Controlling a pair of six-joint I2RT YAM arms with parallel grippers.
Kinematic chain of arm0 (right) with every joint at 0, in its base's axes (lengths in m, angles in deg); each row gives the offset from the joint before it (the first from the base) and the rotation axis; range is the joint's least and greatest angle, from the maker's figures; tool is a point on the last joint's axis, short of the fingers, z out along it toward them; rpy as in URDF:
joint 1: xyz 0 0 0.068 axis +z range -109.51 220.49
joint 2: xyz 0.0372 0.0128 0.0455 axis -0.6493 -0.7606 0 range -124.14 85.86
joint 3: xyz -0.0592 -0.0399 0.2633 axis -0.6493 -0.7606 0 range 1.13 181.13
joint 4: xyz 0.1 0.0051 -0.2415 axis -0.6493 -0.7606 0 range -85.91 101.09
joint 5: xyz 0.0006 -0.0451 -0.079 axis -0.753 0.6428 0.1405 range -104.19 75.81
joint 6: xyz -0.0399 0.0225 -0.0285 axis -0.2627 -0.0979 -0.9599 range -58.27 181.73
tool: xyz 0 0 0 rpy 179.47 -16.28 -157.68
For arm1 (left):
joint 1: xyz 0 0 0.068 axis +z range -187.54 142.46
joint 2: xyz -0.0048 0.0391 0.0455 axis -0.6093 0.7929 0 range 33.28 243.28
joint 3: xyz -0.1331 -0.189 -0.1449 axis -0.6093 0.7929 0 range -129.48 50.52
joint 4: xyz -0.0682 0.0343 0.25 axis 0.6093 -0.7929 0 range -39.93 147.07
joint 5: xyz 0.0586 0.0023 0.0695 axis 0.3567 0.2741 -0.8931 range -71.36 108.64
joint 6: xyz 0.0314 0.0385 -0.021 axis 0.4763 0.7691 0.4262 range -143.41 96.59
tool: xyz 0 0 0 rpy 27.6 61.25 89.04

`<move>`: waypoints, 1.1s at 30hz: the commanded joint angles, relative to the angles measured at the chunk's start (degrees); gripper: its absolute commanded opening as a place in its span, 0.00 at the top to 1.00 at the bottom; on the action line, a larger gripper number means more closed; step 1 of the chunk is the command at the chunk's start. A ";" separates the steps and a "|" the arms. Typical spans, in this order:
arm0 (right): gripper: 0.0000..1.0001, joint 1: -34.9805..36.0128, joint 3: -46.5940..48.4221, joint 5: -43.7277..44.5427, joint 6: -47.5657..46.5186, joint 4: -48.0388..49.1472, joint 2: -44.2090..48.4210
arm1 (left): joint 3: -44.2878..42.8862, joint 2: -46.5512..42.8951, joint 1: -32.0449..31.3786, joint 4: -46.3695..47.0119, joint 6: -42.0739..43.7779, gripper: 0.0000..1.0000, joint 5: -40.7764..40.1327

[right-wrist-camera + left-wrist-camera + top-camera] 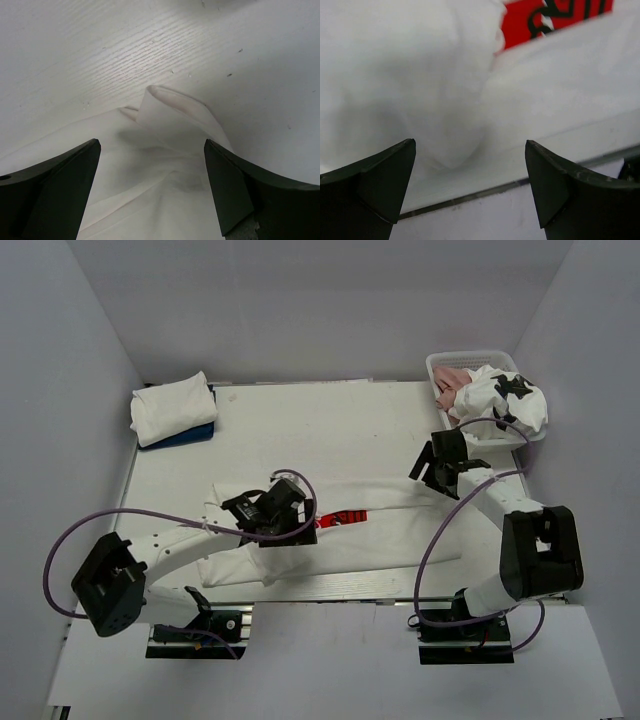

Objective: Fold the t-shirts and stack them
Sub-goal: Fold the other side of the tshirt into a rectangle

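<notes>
I see my left claw [469, 145] spread over the white tee [400, 535] on the near tabletop [330, 425], its arm [180, 540] hiding part of the red print [350, 516], and my right claw [151, 142] spread above a curled cloth edge [170, 110].

soft matt cloth t-shirt [400, 530], faintly grained white table [340, 430]

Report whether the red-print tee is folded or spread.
Partly folded: the white tee lies as a long strip, cloth overlapping its red print.
</notes>
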 commanded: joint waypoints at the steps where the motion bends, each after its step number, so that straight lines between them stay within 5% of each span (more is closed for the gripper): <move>1: 0.10 0.60 3.43 1.58 -8.17 3.03 2.00 | -2.76 -3.19 1.46 -6.95 -4.75 0.00 -15.00; 9: 0.10 2.89 15.47 8.16 -17.77 -9.88 -9.51 | -9.44 4.25 7.78 -9.59 -4.50 0.00 -26.28; 15: 0.10 3.06 13.11 10.37 -16.35 -11.48 -10.31 | -12.52 16.12 14.54 -5.55 0.33 0.00 -20.49; 20: 0.10 2.98 15.73 22.39 -9.79 -17.89 -16.35 | -10.95 24.39 18.77 -4.94 0.34 0.00 -18.56; 26: 0.10 2.10 17.77 29.26 -3.35 -17.46 -20.41 | -4.79 24.93 22.03 -1.07 0.34 0.00 -16.71; 33: 0.10 -3.00 16.37 24.27 -0.54 -16.58 -19.73 | -0.57 22.29 25.45 1.48 0.87 0.00 -16.71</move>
